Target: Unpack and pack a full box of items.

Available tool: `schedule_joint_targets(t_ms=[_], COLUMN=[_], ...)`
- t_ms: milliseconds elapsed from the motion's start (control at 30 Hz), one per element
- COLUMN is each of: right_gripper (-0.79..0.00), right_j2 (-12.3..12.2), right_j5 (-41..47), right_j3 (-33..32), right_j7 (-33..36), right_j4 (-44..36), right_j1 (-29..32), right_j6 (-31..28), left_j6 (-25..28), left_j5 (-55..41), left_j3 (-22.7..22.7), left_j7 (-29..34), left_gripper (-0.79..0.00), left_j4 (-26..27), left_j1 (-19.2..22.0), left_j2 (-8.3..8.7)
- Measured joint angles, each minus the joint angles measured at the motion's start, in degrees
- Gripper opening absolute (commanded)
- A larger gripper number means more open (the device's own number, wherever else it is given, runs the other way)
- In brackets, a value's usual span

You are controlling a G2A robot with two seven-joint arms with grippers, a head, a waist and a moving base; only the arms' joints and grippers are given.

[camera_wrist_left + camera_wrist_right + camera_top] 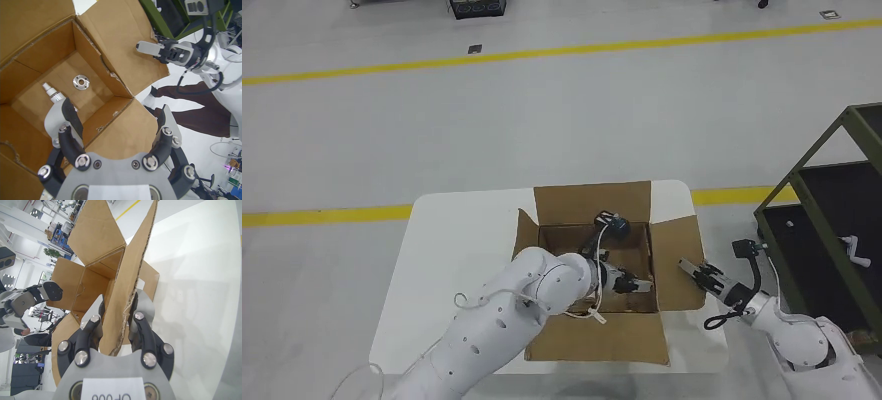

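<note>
An open cardboard box (587, 340) stands on the white table (442, 260). On its floor lie a round metal flange (81, 81) and a white spray bottle (52, 93). My left gripper (117, 115) hangs open inside the top of the box (24, 55), above the bottle, with nothing between its fingers; in the top view the left gripper (637, 285) is over the box's right half. My right gripper (121, 298) is closing on the edge of the box's right flap (124, 285), one finger on each side. The left wrist view shows that right gripper (151, 43) on the flap (121, 37).
A dark green cart (832, 200) stands just right of the table, close behind my right arm. The box's other flaps are folded outward, the front one (592, 345) lying toward the table's near edge. Bare table lies left of the box.
</note>
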State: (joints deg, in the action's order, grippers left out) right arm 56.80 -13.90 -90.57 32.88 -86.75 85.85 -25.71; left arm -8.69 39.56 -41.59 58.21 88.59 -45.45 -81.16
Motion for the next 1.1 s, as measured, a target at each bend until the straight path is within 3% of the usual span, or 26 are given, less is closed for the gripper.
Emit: schedule_joint_targets(t_ms=[300,567,1100], right_gripper=[-0.785,-0.785,-0.785], right_j2=[-0.1,-0.1,-0.9], right_j5=[0.5,0.8,7.1], right_j3=[-0.3,0.2,-1.6], right_j7=[0.1,0.8,9.5], right_j4=[-0.5,-0.9,2.5], right_j1=[0.2,-0.1,-1.2], right_j6=[0.0,-0.7,-4.9], left_j6=[-0.6,-1.4,-1.2], left_j5=[-2.2,-5.1,-4.8], left_j3=[4.6,7.0,7.2], left_j7=[-0.6,-2.9,-3.1], left_gripper=[0.000,0.000,0.000], left_j4=[-14.1,-23.7,-24.2], left_j1=[5.4,8.5,8.7], left_j2=[-2.99,-5.72,-5.89])
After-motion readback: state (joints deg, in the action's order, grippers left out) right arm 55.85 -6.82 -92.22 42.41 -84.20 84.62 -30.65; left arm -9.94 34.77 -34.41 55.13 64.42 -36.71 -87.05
